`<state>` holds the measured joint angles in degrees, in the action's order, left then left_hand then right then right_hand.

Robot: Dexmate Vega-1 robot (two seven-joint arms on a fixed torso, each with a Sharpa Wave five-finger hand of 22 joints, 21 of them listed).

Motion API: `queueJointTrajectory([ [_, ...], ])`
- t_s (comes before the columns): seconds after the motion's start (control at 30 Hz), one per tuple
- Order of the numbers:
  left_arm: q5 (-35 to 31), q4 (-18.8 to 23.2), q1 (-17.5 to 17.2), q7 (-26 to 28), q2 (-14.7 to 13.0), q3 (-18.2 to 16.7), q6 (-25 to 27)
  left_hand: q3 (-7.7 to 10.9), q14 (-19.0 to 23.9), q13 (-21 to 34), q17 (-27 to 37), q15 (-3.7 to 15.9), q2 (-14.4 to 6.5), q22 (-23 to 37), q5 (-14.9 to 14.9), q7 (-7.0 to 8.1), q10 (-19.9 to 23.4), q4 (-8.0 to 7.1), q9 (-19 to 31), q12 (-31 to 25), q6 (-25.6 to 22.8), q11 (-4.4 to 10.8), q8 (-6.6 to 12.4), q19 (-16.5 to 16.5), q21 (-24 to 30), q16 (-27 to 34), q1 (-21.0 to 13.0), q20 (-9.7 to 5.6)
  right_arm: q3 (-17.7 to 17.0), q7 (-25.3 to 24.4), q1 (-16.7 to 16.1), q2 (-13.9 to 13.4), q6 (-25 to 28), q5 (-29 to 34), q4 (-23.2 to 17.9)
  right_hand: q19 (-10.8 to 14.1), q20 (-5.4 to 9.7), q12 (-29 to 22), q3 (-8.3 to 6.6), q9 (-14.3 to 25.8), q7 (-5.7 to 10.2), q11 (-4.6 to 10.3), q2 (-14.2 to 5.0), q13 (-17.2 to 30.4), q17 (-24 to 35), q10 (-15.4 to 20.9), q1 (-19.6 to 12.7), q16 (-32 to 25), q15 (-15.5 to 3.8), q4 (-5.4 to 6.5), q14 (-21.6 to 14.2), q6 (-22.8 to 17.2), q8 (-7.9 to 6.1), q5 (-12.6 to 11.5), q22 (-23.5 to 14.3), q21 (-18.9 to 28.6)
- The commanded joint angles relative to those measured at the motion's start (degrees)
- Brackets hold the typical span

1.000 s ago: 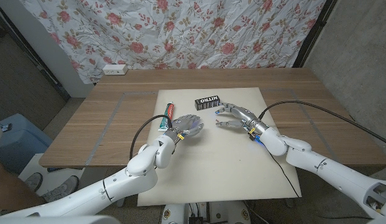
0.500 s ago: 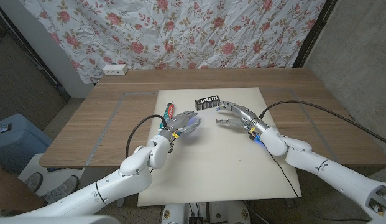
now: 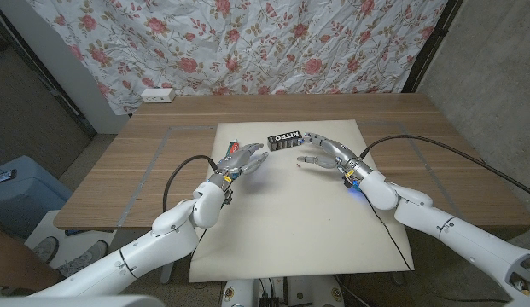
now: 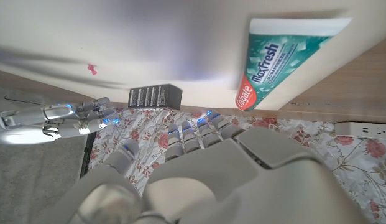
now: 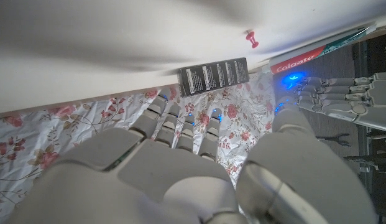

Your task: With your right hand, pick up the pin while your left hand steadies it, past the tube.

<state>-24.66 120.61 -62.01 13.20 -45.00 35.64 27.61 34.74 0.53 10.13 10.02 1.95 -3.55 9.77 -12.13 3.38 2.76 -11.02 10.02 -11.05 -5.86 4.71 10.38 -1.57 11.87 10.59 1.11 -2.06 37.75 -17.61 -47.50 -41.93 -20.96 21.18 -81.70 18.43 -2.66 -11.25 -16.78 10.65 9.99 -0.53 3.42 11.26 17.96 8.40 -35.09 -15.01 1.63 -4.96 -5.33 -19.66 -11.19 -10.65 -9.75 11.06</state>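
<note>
A small red pin lies on the white mat, between the two hands; it also shows as a pink dot, the pin. The toothpaste tube lies near the mat's left edge, and in the head view the tube is partly under my left hand, which hovers over it with fingers spread and nothing in it. My right hand hangs just to the right of the black box, fingers loosely curved and apart, holding nothing. Neither hand touches the pin.
A black NITRO box lies at the back of the mat, beyond the pin. A white power strip sits at the table's far left edge. A black cable runs from the right wrist. A floral curtain hangs behind.
My left hand has drawn back and to the left, from just right of the tube to over it. My right hand has edged up towards the black box.
</note>
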Motion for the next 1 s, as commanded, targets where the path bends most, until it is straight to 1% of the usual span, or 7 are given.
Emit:
queueJointTrajectory([
  [0.03, 6.8, -2.4, -1.6, 4.9, 0.0, -5.0, -5.3, 0.3, 0.5, 0.0, 0.2, 2.38, -7.3, 0.1, -0.3, -0.17, 0.4, 0.03, 0.1, -0.2, -0.3, -0.04, 0.29, -0.7, 0.3, 0.2, -0.7, -3.4, -2.1, 1.7, -0.4, 0.1, 1.0, -3.3, -1.5, 1.0, 0.34, -0.2, 0.08, 0.1, -0.48, -0.02, -0.4, 0.1, 0.1, 0.6, 0.8, 0.0, 0.09, 0.27, -0.4, 2.6, 0.97, 0.2, -0.1, 0.6],
  [0.27, 11.7, -4.8, -2.0, 6.9, 1.1, -7.1, -9.1, 0.35, 0.6, 0.0, 0.2, 2.27, -7.3, 0.1, -0.3, -0.29, 0.4, 0.05, 0.1, -0.1, -0.4, -0.19, 0.27, -0.8, 0.2, 0.1, -0.7, -3.36, -3.0, 2.1, -0.8, 0.5, 2.1, -5.1, -1.9, 1.9, 0.99, -0.1, 0.07, 0.0, -1.12, -0.27, -0.77, 0.0, -0.1, 0.5, 1.1, 0.1, -0.27, -0.05, -0.7, 5.5, 1.39, 0.3, 0.0, 0.6],
  [0.37, 12.4, -5.2, -1.7, 7.3, 1.4, -7.2, -8.5, 0.37, 0.6, 0.0, 0.2, 2.26, -7.3, 0.1, -0.3, -0.4, 0.4, 0.07, 0.1, -0.1, -0.4, -0.23, 0.29, -0.8, 0.2, 0.1, -0.7, -3.37, -3.5, 2.6, -0.6, 0.9, 2.3, -6.7, -1.5, 1.9, 1.08, -0.3, 0.17, -0.1, -1.37, -0.11, -0.91, 0.0, -0.2, 1.1, 1.5, 0.1, -0.55, 0.03, -0.9, 6.2, 1.4, 0.4, 0.0, 0.6],
  [0.43, 12.3, -5.4, -1.6, 7.9, 1.5, -7.1, -8.3, 0.4, 0.5, 0.0, 0.1, 2.2, -7.3, 0.1, -0.3, -0.49, 0.4, 0.09, 0.1, -0.1, -0.4, -0.33, 0.27, -0.8, 0.2, 0.1, -0.7, -3.32, -3.6, 2.9, -0.6, 1.1, 2.5, -7.4, -1.5, 2.0, 1.2, -0.4, 0.24, -0.1, -1.8, -0.17, -1.16, 0.0, -0.2, 1.4, 1.9, 0.1, -0.71, 0.2, -1.0, 6.7, 1.37, 0.4, 0.0, 0.5],
  [0.77, 17.4, -10.9, -1.3, 11.2, 3.3, -9.3, -16.3, 0.61, 0.6, 0.0, 0.1, 1.98, -7.3, 0.1, -0.3, -0.63, 0.3, 0.2, 0.1, -0.1, -0.5, -0.5, 0.24, -1.0, 0.1, 0.0, -0.8, -3.21, -4.4, 4.4, 0.1, 2.0, 3.8, -10.9, -0.9, 1.4, 1.28, -0.5, 0.72, -0.1, -2.87, -0.66, -2.4, -0.1, -0.4, 2.4, 4.5, 0.3, -0.82, 1.23, -1.1, 8.5, 1.11, 0.5, 0.1, 0.0],
  [0.87, 20.5, -13.6, -1.1, 11.1, 3.9, -10.4, -20.7, 0.84, 0.6, -0.1, 0.1, 1.84, -7.5, 0.0, -0.3, -0.82, 0.3, 0.34, 0.1, 0.0, -0.5, -0.72, 0.21, -1.0, 0.1, 0.0, -1.0, -3.12, -4.6, 4.7, 0.4, 2.3, 4.6, -11.6, -1.0, 1.4, 1.33, -0.5, 0.95, -0.1, -3.41, -0.66, -2.95, -0.1, -0.5, 2.5, 5.7, 0.4, -0.8, 1.8, -1.0, 9.3, 1.17, 0.5, 0.1, 0.0],
  [1.0, 22.0, -15.0, -0.4, 10.1, 3.6, -10.7, -21.5, 1.25, 0.6, -0.1, 0.0, 1.57, -7.7, 0.0, -0.4, -1.14, 0.3, 0.55, 0.0, 0.0, -0.5, -0.9, 0.21, -1.1, 0.0, -0.1, -1.3, -3.0, -5.1, 4.5, 0.6, 3.6, 3.4, -14.2, 0.6, 1.3, 1.38, -0.5, 1.09, -0.1, -3.74, -0.7, -3.46, -0.1, -0.5, 2.7, 6.6, 0.5, -0.83, 2.24, -0.9, 9.6, 1.07, 0.5, 0.1, -0.1],
])
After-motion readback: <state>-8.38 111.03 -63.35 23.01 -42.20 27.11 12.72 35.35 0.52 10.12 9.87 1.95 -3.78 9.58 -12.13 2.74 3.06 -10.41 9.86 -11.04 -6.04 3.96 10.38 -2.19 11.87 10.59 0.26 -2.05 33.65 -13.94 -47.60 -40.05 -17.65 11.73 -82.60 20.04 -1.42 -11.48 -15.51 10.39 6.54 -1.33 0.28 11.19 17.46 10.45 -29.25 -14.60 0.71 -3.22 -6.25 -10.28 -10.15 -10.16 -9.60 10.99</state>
